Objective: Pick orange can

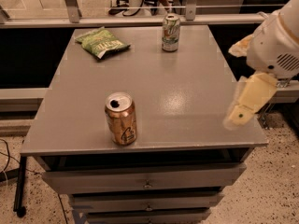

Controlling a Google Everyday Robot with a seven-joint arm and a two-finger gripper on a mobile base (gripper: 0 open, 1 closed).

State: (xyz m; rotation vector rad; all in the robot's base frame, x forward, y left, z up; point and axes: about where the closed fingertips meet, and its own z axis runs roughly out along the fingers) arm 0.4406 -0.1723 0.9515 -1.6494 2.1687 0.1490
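Note:
The orange can (121, 119) stands upright near the front edge of the grey table (187, 92), left of centre; it is copper-orange with a silver opened top and a white logo. My gripper (232, 85) hangs at the table's right edge, well to the right of the can and apart from it. Its two cream fingers (247, 101) are spread apart with nothing between them.
A green-and-white soda can (171, 32) stands at the back of the table. A green chip bag (102, 42) lies at the back left. Drawers (147, 183) sit below the table top. A railing and glass run behind the table.

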